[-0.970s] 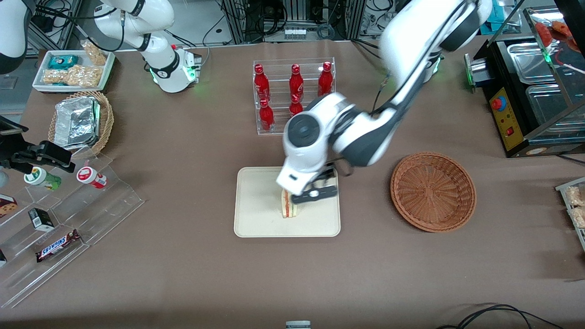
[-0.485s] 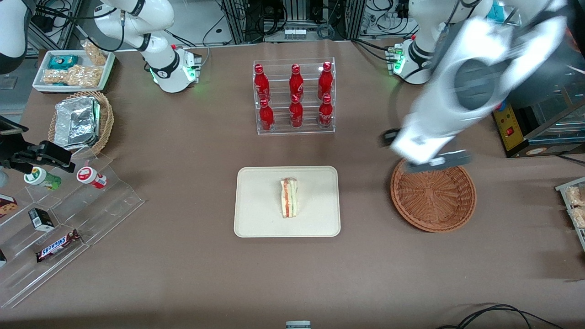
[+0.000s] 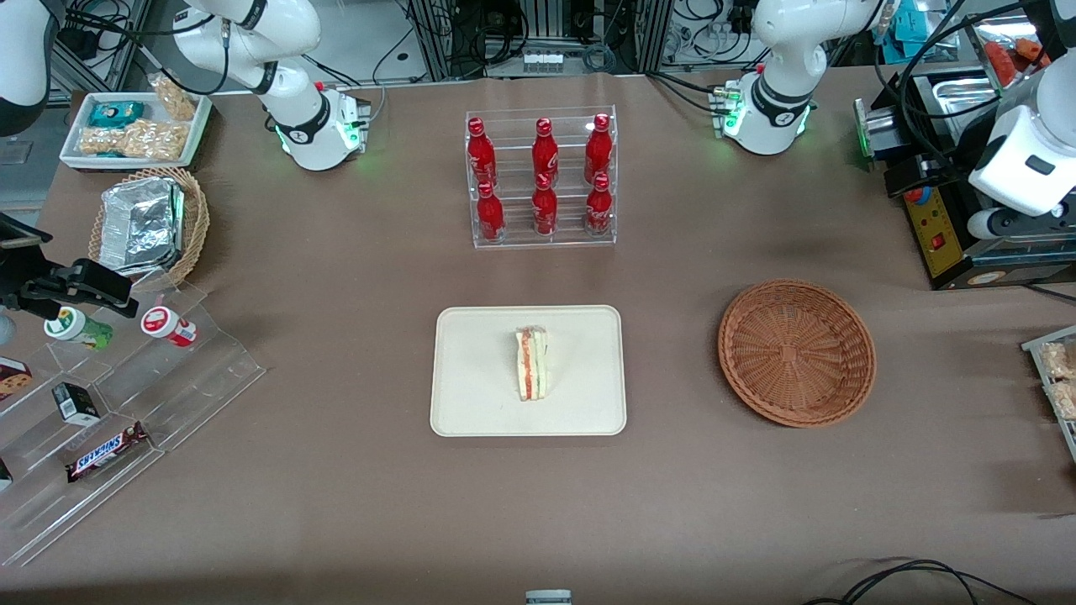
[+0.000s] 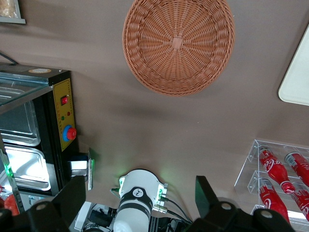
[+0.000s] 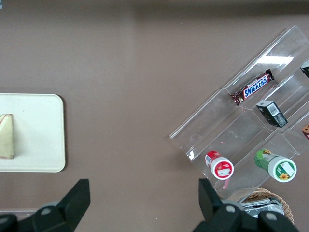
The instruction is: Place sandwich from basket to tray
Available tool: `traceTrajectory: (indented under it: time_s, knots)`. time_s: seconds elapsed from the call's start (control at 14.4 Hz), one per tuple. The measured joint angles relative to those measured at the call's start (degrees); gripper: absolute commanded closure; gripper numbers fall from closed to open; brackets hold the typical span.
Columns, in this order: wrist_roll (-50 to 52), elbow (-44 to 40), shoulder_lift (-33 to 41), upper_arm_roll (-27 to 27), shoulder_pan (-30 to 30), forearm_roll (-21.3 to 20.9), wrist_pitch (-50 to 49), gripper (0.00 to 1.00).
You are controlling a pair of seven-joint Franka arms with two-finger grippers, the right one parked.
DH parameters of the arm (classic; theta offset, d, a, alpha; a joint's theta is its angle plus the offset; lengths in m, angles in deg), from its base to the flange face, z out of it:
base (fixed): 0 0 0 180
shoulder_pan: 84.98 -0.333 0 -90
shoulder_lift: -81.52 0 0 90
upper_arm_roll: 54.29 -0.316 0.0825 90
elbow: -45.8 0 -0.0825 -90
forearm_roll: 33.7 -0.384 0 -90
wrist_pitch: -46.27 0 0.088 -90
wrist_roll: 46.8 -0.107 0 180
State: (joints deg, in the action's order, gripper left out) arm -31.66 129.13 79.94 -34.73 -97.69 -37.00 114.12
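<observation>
The bench (image 3: 336, 504) is covered with a brown cloth and carries everything. On it, near the middle, lies the tray (image 3: 471, 403), flat and cream-beige. Toward the working arm's end of the bench sits the basket (image 3: 797, 353), round and reddish-brown, with nothing inside it; it is well apart from the tray. A clear rack of red bottles (image 3: 542, 181) stands farther from the front camera than the tray. The gripper (image 4: 140, 198) is raised high, near the black appliance (image 3: 941, 227) at the working arm's end. Its jaws stand wide apart and hold nothing, touching nothing. The sandwich (image 3: 531, 375) stands on the tray, near its middle, with the red and green filling layers showing.
</observation>
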Motion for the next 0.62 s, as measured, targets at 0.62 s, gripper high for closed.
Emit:
traceTrajectory:
  time_s: [0.62]
  knots:
    - [-3.7,0.5,0.2,-4.7,6.7,0.4,4.5,0.0]
